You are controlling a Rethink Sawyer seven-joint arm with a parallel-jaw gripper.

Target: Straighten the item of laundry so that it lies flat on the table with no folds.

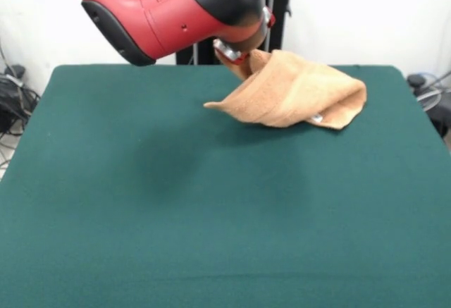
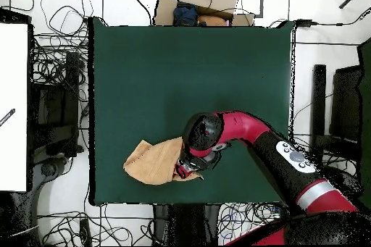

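Observation:
The peach-orange towel lies bunched and folded over itself on the dark green table, near the far edge on the robot's side, right of centre. One corner of it is lifted up to my gripper, which is shut on that corner under the red arm. A small white label shows at the towel's lower edge. In the overhead view the towel sits near the table's bottom left corner, with the gripper at its right end.
A cardboard box stands beyond the table's far edge in the overhead view. Cables lie on the floor to the left, beside a white panel. The black pedestal stands behind the towel.

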